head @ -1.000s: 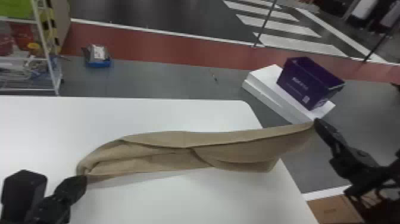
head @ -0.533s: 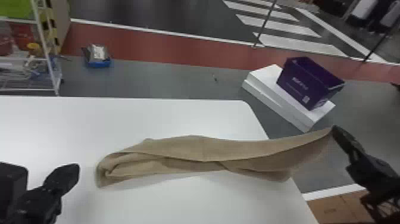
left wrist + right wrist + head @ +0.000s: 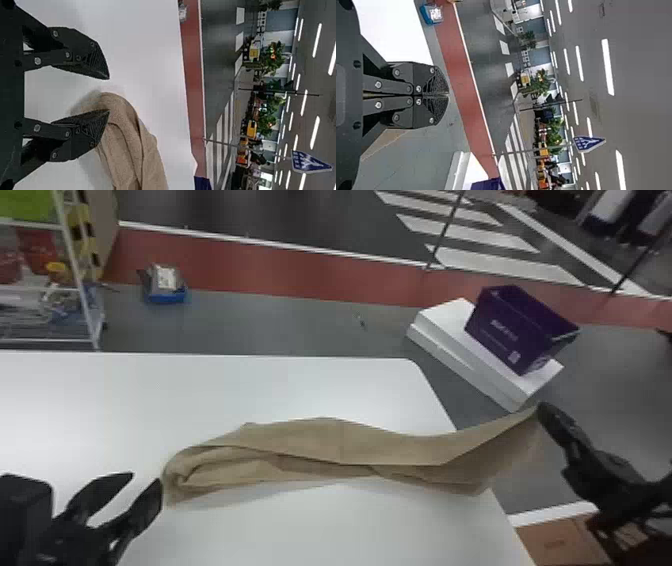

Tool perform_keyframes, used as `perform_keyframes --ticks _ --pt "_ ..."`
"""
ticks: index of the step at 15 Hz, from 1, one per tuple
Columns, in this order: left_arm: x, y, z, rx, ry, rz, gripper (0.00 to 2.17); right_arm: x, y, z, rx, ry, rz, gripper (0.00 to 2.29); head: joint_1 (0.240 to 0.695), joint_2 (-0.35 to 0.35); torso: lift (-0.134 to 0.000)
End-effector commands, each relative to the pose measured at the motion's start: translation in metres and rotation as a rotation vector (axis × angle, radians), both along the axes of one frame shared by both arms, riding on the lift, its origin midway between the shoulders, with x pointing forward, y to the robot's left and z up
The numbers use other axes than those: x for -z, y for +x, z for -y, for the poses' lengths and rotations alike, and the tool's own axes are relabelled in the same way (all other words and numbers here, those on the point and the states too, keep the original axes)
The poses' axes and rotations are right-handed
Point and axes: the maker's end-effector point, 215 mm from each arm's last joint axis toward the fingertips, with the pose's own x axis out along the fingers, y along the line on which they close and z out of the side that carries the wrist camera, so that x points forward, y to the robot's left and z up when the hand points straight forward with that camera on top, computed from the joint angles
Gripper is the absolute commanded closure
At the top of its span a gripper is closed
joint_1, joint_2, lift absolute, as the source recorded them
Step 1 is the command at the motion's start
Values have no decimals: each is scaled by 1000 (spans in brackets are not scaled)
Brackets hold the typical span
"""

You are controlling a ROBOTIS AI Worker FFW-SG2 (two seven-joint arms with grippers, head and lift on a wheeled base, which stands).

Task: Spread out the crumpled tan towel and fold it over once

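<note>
Head view, the bench [image 3: 300,390]: a white top with a rounded far right corner, spanning the left and centre of the frame from mid-height to the bottom edge. The tan towel [image 3: 320,440] forms a long, narrow, creased band across the centre. Its left end lies bunched and curled on the bench at lower left of centre; its right portion passes over the bench's right edge and rises to a raised corner at right. Folds run lengthwise along the cloth.

A wire rack [image 3: 81,290] stands at upper left. A stepped white platform [image 3: 445,310] on the floor at upper right supports a tilted purple box [image 3: 515,330]. A brown carton [image 3: 555,540] lies at lower right, past the edge of the bench.

The left pincer [image 3: 146,477], at lower left, has its two fingers apart, the tips beside the bunched end of the towel. In the left wrist view, one finger of the left pincer [image 3: 109,95] overlaps that end, and some cloth shows in the gap; contact cannot be told.

The right pincer [image 3: 541,407], at right, is clamped on the raised towel corner. In the right wrist view, the fingers of the right pincer [image 3: 449,95] are together. Smallest, a blue tray [image 3: 167,296] sits on the floor at upper left.
</note>
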Motion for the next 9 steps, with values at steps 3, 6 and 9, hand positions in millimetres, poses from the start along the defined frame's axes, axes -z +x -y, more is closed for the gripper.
perform_keyframes --ticks 3,6,9 --pt "9 4 35 55 -6 -24 677 2 1 -4 -8 -7 1 1771 695 -350 -124" --pt "10 8 63 97 -12 -27 677 7 1 -2 -4 -8 -1 1771 695 -350 -124" --pt "17 18 78 104 9 -29 677 10 3 -3 -5 -5 4 1774 695 -350 -124"
